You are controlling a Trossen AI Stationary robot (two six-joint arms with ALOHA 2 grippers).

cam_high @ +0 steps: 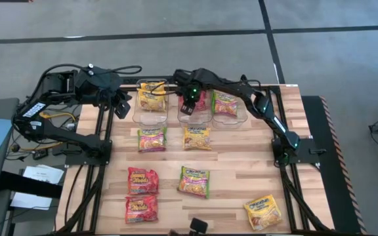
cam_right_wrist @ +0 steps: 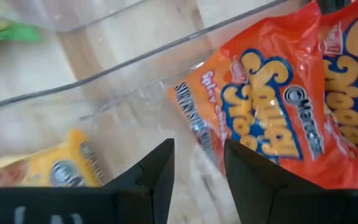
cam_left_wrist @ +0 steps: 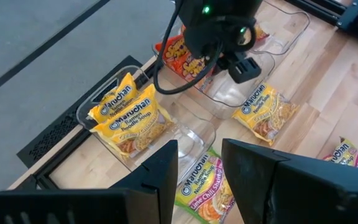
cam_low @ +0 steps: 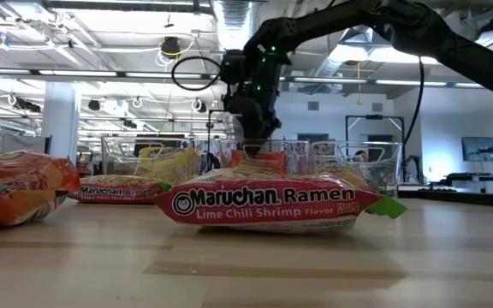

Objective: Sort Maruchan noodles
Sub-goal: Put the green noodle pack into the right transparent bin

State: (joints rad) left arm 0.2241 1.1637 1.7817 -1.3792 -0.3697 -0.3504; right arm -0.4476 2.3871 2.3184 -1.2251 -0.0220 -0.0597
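sorting is partly done: three clear bins sit in a row at the far edge of the wooden table, the left bin holding yellow packets, the middle bin red packets, and the right bin a green-edged packet. the right gripper hangs just over the middle bin, its two fingers spread a little with nothing between them, the red packets lying in the bin right beneath. the left gripper hovers near the left bin, fingers likewise parted and empty, looking down at the yellow packets and a lime chili shrimp packet on the table just outside the bins. still loose on the table are that packet, a yellow one beside it, two red ones near the left front, another lime chili shrimp packet mid-table, and a yellow packet at the right front. judging from this, the right arm should lift clear of the bin wall before swinging out, so the fingers do not catch the rim or drag a red packet out. for the next pick, come straight down on a flat packet, pinch across its short width at a crinkled edge, and carry it high over the rims before letting go.
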